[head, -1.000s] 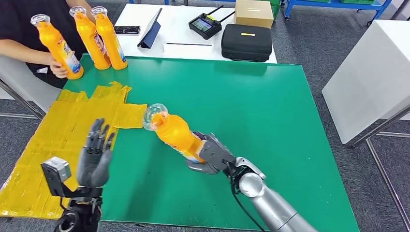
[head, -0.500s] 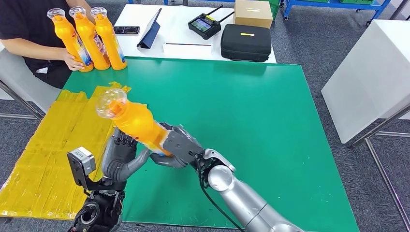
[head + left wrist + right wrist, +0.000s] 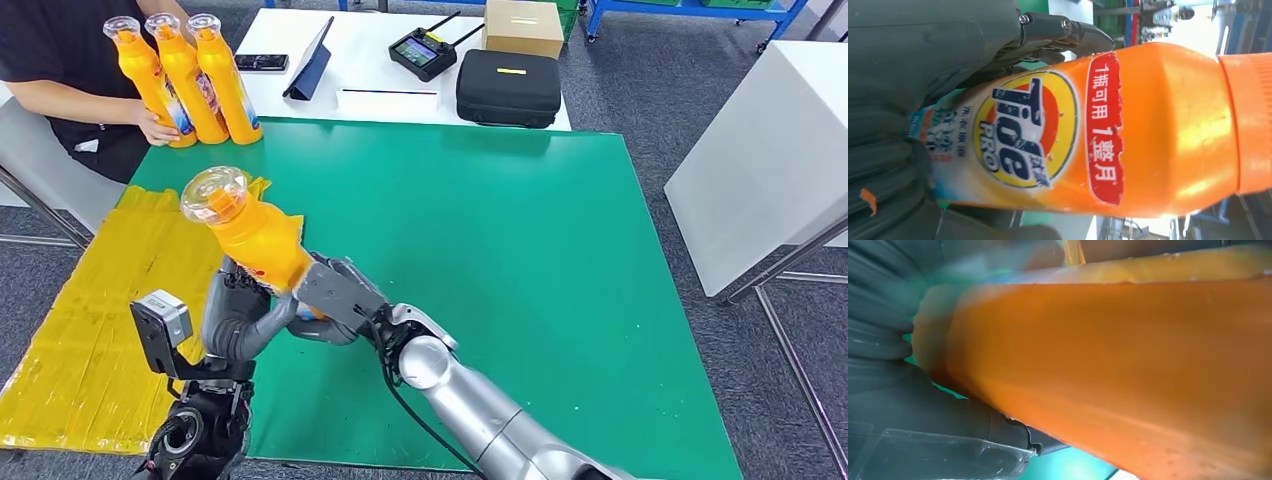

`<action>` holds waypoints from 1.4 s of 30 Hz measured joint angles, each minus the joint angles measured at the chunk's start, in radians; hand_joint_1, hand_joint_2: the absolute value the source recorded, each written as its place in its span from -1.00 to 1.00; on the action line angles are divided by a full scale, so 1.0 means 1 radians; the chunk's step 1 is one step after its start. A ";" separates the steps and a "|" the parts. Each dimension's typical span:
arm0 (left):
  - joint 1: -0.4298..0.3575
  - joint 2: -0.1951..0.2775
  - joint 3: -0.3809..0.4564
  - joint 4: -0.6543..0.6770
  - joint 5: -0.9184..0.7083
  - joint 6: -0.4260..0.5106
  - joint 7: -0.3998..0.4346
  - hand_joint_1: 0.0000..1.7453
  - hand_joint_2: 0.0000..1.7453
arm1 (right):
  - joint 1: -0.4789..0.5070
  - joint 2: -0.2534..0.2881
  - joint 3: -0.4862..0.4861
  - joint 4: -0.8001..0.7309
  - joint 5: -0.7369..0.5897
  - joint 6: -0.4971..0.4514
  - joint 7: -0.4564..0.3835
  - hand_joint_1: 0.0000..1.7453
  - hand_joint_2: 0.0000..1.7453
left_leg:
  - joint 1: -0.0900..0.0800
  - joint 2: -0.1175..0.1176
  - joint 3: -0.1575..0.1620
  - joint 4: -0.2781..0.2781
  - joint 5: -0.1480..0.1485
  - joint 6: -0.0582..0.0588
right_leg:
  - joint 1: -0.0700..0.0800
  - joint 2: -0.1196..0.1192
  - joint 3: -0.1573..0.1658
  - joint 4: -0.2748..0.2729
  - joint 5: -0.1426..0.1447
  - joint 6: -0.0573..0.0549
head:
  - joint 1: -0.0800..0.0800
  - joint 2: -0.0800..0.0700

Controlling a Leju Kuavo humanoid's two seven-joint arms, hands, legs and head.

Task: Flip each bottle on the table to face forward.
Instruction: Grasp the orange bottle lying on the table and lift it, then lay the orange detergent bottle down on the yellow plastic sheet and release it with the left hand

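A green table carries a patch of crinkled yellow sheeting on its left part, reaching the near-left corner. Three orange bottles stand upright together at the far-left corner, touching one another. Behind it a white table holds a black case, a cardboard box, a controller, a tablet propped up, and what may be a phone.

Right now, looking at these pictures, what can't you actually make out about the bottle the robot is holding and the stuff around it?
- Held orange bottle: its base, head view, hidden by the left hand and right hand.
- Its cap, left wrist view, cut off by the picture edge.
- Its surface, right wrist view, blurred.
- Labels on the three bottles by the person's hand, head view: too small to read.
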 joint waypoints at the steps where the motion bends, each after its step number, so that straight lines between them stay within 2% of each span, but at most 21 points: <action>1: -0.002 -0.001 0.003 0.001 -0.002 0.006 0.003 1.00 1.00 | -0.006 0.005 0.012 0.009 -0.008 -0.004 0.006 1.00 1.00 | 0.000 0.000 0.000 0.000 0.000 0.000 | 0.000 0.000 0.000 0.000 0.000 0.000 | 0.000 0.000; 14: -0.004 -0.003 0.037 0.004 -0.034 0.023 0.011 1.00 1.00 | -0.071 0.014 0.130 0.070 -0.105 -0.063 0.028 1.00 1.00 | 0.000 0.000 0.000 0.000 0.000 0.000 | 0.000 0.000 0.000 0.000 0.000 0.000 | 0.000 0.000; 24: -0.004 -0.018 0.060 0.004 -0.087 0.011 0.044 1.00 1.00 | -0.104 0.021 0.165 0.106 -0.142 -0.087 0.039 1.00 1.00 | 0.000 0.000 0.000 0.000 0.000 0.000 | 0.000 0.000 -0.001 0.000 0.000 0.000 | 0.000 0.000; 25: -0.004 -0.019 0.063 0.004 -0.091 0.009 0.046 1.00 1.00 | -0.107 0.021 0.167 0.109 -0.145 -0.088 0.040 0.88 1.00 | 0.000 0.000 0.000 0.000 0.000 0.000 | 0.000 0.000 -0.001 0.000 0.000 0.000 | 0.000 0.000; 26: -0.004 -0.020 0.066 0.004 -0.097 0.007 0.049 1.00 1.00 | -0.109 0.022 0.169 0.112 -0.149 -0.091 0.040 0.39 1.00 | 0.000 0.000 0.000 0.000 0.000 0.000 | 0.000 0.000 -0.001 0.000 0.000 0.000 | 0.000 0.000; 28: -0.003 -0.024 0.072 0.004 -0.109 0.001 0.054 1.00 1.00 | -0.113 0.022 0.175 0.117 -0.155 -0.102 0.040 -0.62 0.00 | 0.000 0.000 0.000 0.000 0.000 0.000 | 0.000 0.000 0.000 0.000 0.000 0.000 | 0.000 0.000; 29: -0.003 -0.025 0.075 0.004 -0.116 -0.002 0.056 1.00 1.00 | -0.114 0.023 0.178 0.119 -0.156 -0.113 0.041 -1.00 -0.50 | 0.000 0.000 0.000 0.000 0.000 0.000 | 0.000 0.000 0.000 0.000 0.000 0.000 | 0.000 0.000; 30: -0.003 -0.026 0.077 0.004 -0.123 -0.003 0.059 1.00 1.00 | -0.114 0.024 0.181 0.120 -0.156 -0.127 0.042 -1.00 -1.00 | 0.000 0.000 0.000 0.000 0.000 0.000 | 0.000 0.000 0.000 0.000 0.000 0.000 | 0.000 0.000; 35: 0.020 -0.036 0.104 -0.007 -0.176 -0.016 0.075 1.00 1.00 | -0.090 0.023 0.171 0.112 -0.117 -0.147 0.071 -1.00 -1.00 | 0.000 0.000 0.000 0.000 0.000 0.000 | 0.000 0.000 -0.001 0.000 0.000 0.000 | 0.000 0.000; 42: 0.044 -0.054 0.161 -0.008 -0.276 -0.004 0.073 1.00 1.00 | -0.039 0.008 0.092 0.081 0.002 -0.119 0.031 -1.00 -1.00 | 0.000 0.000 0.000 0.000 0.000 0.000 | 0.000 0.000 -0.001 0.000 0.000 0.000 | 0.000 0.000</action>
